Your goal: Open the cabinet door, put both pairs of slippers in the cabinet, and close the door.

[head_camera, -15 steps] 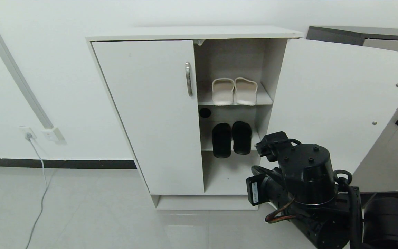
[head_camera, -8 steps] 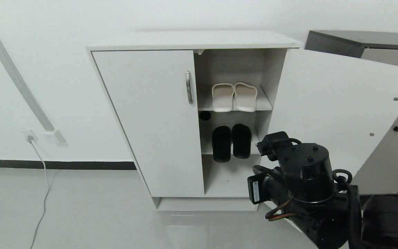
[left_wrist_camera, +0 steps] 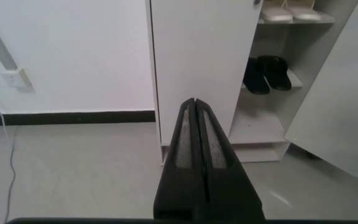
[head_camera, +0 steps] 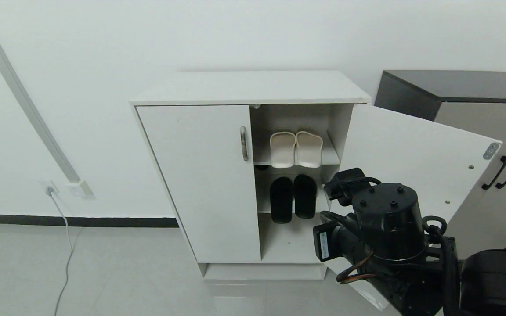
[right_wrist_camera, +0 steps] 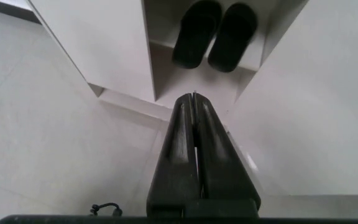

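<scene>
upper shelf (head_camera: 333,159) bearing beige slippers (head_camera: 296,149), lower shelf (head_camera: 263,209) black slippers (head_camera: 293,198)

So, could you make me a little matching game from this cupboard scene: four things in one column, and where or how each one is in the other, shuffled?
Things:
1. cream slippers
2. black slippers
3. left door
4. right door

Place or state:
A. swung open
B. on the upper shelf
C. shut
D. on the middle shelf

Pairs: 1-B, 2-D, 3-C, 4-A
</scene>
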Controlling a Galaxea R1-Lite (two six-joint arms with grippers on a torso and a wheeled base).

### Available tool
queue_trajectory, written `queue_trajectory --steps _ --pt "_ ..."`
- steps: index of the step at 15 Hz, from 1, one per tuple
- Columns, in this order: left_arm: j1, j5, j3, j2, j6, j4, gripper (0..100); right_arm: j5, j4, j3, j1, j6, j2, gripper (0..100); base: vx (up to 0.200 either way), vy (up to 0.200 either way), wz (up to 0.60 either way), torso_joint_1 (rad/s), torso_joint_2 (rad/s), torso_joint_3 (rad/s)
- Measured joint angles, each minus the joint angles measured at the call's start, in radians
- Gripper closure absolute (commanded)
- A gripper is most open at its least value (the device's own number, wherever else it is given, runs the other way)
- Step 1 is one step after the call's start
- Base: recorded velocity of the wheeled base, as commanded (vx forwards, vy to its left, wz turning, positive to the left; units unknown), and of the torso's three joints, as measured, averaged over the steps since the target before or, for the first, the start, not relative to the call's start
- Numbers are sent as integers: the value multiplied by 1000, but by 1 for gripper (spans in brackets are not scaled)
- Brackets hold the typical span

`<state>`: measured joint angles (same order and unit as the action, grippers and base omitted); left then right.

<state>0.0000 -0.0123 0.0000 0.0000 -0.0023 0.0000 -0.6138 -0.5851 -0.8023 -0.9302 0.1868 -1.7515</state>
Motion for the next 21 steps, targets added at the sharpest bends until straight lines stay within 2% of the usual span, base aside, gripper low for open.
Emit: queue_trajectory --steps 9,21 --pt "0 0 0 0 0 0 100 0 -1 2 -1 -3 0 100 0 0 0 174 -491 -319" --pt "0 0 0 0 0 0 100 0 -1 8 -1 -1 0 100 0 0 0 240 -551 -321"
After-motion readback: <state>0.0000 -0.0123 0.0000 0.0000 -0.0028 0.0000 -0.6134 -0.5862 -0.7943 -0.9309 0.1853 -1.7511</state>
